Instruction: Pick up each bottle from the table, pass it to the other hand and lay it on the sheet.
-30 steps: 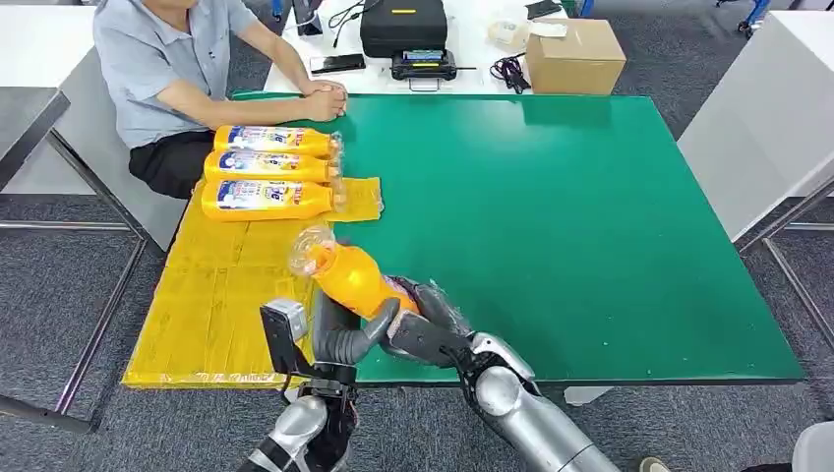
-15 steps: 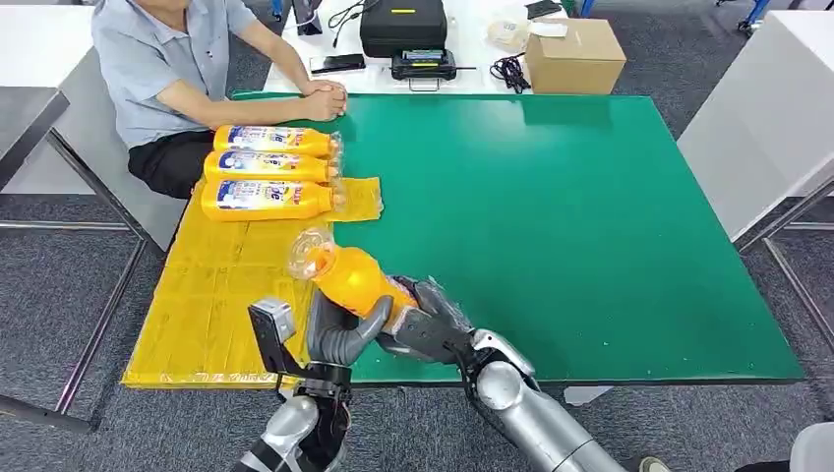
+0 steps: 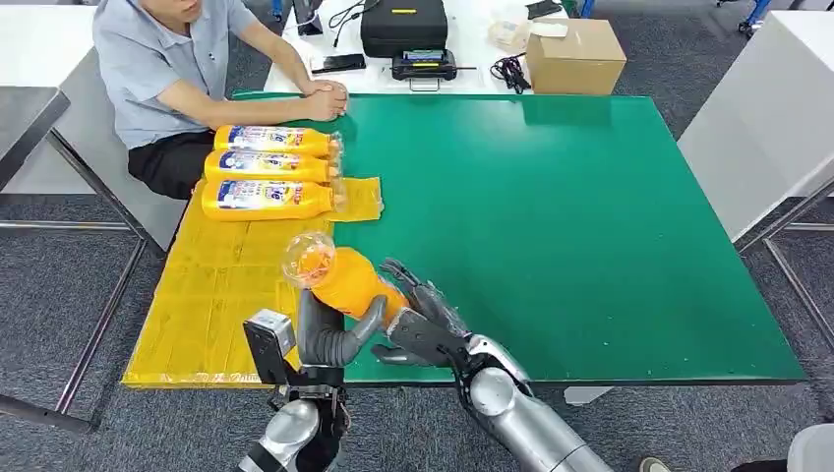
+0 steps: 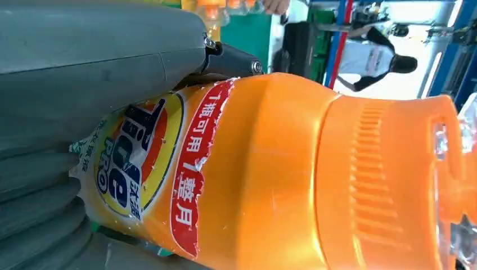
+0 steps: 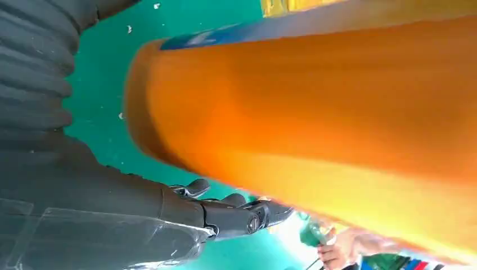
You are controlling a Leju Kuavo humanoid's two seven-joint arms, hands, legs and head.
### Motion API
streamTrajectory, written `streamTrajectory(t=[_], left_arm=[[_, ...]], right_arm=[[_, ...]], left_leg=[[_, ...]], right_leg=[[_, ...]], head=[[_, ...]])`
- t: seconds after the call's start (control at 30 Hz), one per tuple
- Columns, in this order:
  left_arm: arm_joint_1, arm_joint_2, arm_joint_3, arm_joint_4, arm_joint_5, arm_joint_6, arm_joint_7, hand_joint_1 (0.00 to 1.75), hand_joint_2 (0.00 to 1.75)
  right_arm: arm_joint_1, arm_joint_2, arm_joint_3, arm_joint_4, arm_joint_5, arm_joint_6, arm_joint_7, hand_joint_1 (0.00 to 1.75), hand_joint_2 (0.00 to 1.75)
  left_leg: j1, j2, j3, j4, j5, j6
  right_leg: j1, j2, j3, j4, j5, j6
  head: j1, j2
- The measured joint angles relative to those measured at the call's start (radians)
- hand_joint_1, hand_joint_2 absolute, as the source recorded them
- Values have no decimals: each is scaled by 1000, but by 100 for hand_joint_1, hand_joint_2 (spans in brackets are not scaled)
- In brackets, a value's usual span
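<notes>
An orange detergent bottle (image 3: 344, 278) hangs tilted above the near edge of the green table (image 3: 590, 226), its clear cap toward the yellow sheet (image 3: 226, 285). My left hand (image 3: 332, 336) grips its body from below; the label and ribbed neck of the bottle (image 4: 270, 174) fill the left wrist view beside the grey thumb. My right hand (image 3: 418, 317) sits just right of the bottle's base with its fingers spread and off it. In the right wrist view the fingers (image 5: 236, 214) stand apart from the bottle (image 5: 315, 112). Three orange bottles (image 3: 266, 169) lie side by side on the sheet's far end.
A person (image 3: 177, 69) sits at the table's far left corner, hands (image 3: 325, 100) folded on its edge near the laid bottles. Behind the table stand a black case (image 3: 403, 28) and a cardboard box (image 3: 575, 57). A white table (image 3: 767, 118) stands at the right.
My right hand has opened its fingers and let go of the bottle's base. The left hand now holds the bottle alone and has shifted it slightly left toward the sheet.
</notes>
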Motion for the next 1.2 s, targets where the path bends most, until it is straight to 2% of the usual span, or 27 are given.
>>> streamTrajectory(t=[0.07,0.1,0.13,0.17,0.2,0.23,0.27,0.3,0.33,0.37,0.4,0.43,0.5,0.57,0.7,0.8,0.93,1.2], left_arm=[[0,0,1,-1,-5,6,-1,175,175],[0,0,2,-2,-10,12,-3,168,175],[0,0,4,-2,-23,25,-6,154,175],[1,0,8,-4,-36,39,-8,126,175],[1,0,13,-7,-57,58,-10,51,175],[1,0,19,-8,-86,79,-10,31,175],[1,0,23,-9,-127,107,-10,38,175],[2,0,29,-8,-192,128,-4,65,175],[6,-6,54,-7,-310,138,17,65,175],[8,-15,84,-4,-421,140,36,150,175],[11,-35,147,5,-648,143,60,155,175],[11,-50,203,12,-874,144,73,175,175],[11,-64,307,29,-1302,148,83,175,175],[7,-76,376,42,-1516,152,124,175,175],[-2,-81,446,64,-1503,150,211,175,175],[-7,-81,484,70,-1585,150,257,175,175],[-26,-62,498,97,-1705,150,378,175,175],[-60,-35,509,171,-1658,150,406,175,175]], right_arm=[[3,0,0,5,1,-4,0,0,175],[5,1,-1,7,3,-6,0,0,175],[7,2,-2,9,8,-11,0,0,175],[9,2,-4,10,11,-17,0,0,175],[12,3,-8,12,17,-24,-1,0,175],[16,3,-11,13,22,-31,-3,0,175],[21,3,-16,15,28,-37,-5,0,175],[25,3,-21,17,32,-42,-8,0,175],[29,3,-28,19,38,-44,-14,0,175],[32,3,-33,21,43,-44,-19,0,175],[33,5,-41,25,51,-42,-28,0,175],[34,8,-49,28,55,-39,-33,0,175],[33,16,-60,34,61,-37,-38,0,175],[37,18,-67,42,67,-28,-38,0,175],[39,34,-82,50,69,-18,-45,0,175],[39,37,-91,53,69,-9,-49,0,175],[32,48,-100,59,69,5,-54,0,175],[31,53,-104,63,66,13,-58,0,175]], left_leg=[[0,0,0,0,0,0],[0,0,0,0,0,0],[0,0,0,0,0,0],[0,0,0,0,0,0],[0,0,0,0,0,0],[0,0,0,0,0,0],[0,0,0,0,0,0],[0,0,0,0,0,0],[0,0,0,0,0,0],[0,0,0,0,0,0],[0,0,0,0,0,0],[0,1,0,0,0,0],[0,1,0,0,0,0],[0,0,0,0,0,0],[0,3,1,0,0,0],[0,0,0,0,1,0],[0,1,-1,0,1,0],[0,0,-1,0,1,0]], right_leg=[[0,0,0,0,0,0],[0,0,0,0,0,0],[0,0,0,0,0,0],[0,0,0,0,0,0],[0,0,0,0,0,0],[0,0,0,0,0,0],[0,0,0,0,0,0],[0,0,0,0,0,0],[0,0,0,0,0,0],[0,0,0,0,0,0],[0,0,0,0,0,0],[0,0,0,0,0,0],[0,0,0,0,0,0],[0,0,0,0,0,0],[0,1,-1,1,1,0],[0,-1,-1,1,0,0],[0,0,-1,1,0,0],[0,0,-1,1,0,0]], head=[[0,0],[0,0],[0,0],[0,0],[0,0],[0,0],[0,0],[0,0],[0,0],[0,0],[1,0],[1,0],[0,0],[1,0],[-1,0],[0,0],[0,0],[0,0]])
